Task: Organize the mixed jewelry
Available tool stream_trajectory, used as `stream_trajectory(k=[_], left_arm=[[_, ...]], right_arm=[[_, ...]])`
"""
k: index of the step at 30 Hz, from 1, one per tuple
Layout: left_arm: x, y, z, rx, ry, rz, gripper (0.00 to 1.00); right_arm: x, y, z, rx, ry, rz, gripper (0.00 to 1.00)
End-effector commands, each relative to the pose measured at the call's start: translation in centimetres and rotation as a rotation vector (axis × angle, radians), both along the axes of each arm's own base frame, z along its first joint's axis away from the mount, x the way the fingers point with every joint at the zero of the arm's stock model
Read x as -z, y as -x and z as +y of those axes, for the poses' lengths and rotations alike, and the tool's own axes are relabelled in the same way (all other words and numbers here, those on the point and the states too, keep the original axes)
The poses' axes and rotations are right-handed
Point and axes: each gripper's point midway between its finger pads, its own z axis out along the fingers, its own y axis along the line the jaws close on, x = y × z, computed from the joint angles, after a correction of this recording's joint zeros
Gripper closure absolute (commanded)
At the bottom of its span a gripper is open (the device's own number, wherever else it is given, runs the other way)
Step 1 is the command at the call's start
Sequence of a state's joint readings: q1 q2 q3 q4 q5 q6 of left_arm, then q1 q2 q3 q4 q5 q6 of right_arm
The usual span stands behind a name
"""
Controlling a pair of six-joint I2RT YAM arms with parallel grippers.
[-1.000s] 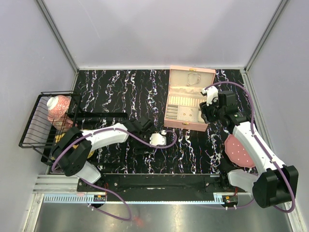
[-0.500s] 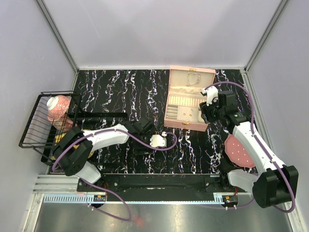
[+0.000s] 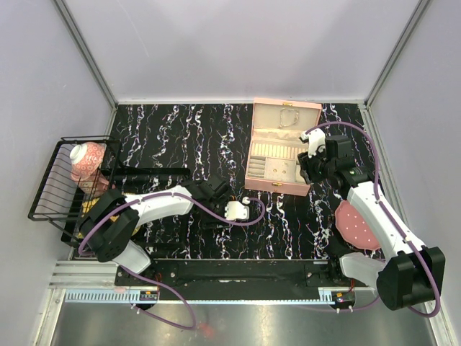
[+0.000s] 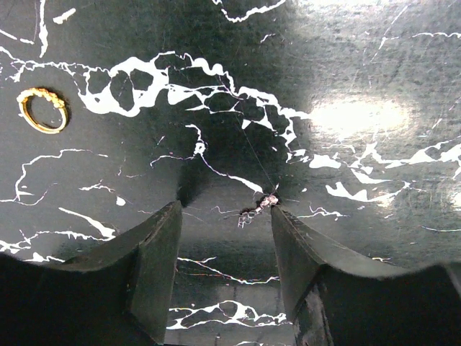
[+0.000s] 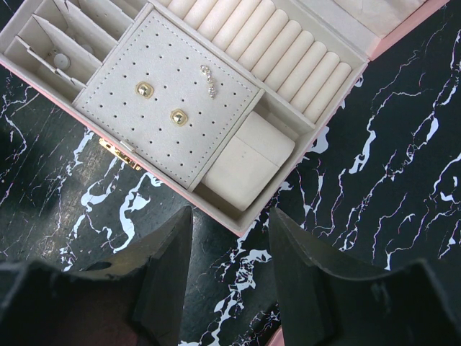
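Thin pale strand point(image 4: 256, 205) is laid on the black, white-veined worktop point(image 3: 173, 137) toward its near edge, between the spread, empty jaws of the left gripper point(image 4: 225, 216). A gold ring point(image 4: 43, 109) is seen apart from it. Farther off, by the right edge, the right gripper point(image 5: 230, 216) is held released above the pink box point(image 3: 287, 105). The worktop is enclosed by pale lilac walls point(image 3: 238, 43).

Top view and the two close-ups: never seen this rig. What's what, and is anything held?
Two robot arms bolted to a black marbled table. The wide picture comes from a fixed camera above; each close-up from a wrist camera, its own dark fingers at the bottom. The left gripper is open low over the table, a thin pale strand lying between its fingers, a gold ring nearby. The right gripper is open over the pink jewelry box, gold studs inside. Nothing is held.
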State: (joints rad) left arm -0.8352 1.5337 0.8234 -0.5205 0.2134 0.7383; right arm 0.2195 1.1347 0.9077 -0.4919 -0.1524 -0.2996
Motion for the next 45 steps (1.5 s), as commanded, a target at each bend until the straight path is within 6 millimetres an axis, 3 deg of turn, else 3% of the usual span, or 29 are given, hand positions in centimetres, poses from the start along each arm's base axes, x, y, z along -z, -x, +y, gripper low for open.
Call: stream_trajectory(k=[1,17,29,45], left_arm=[[1.2,-0.2,0.5,0.027,-0.034,-0.015,0.45],[1.8,0.2,0.7,0.021,-0.048,0.007,0.65],[1.3,0.5,0.6,-0.011,-0.035,0.008,1.00],[-2.7,-1.1,-1.0,-0.057,0.042,-0.107,1.00]], right_arm=[[-0.5,-0.2,0.3,-0.021,-0.016,-0.019,0.48],[-0.2,-0.2,0.3,-0.020,-0.013,-0.011,0.48],[0.1,-0.3,0.3,-0.019,-0.010,0.000,0.49],[0.3,-0.4,0.2,-0.015,-0.006,0.004,0.49]])
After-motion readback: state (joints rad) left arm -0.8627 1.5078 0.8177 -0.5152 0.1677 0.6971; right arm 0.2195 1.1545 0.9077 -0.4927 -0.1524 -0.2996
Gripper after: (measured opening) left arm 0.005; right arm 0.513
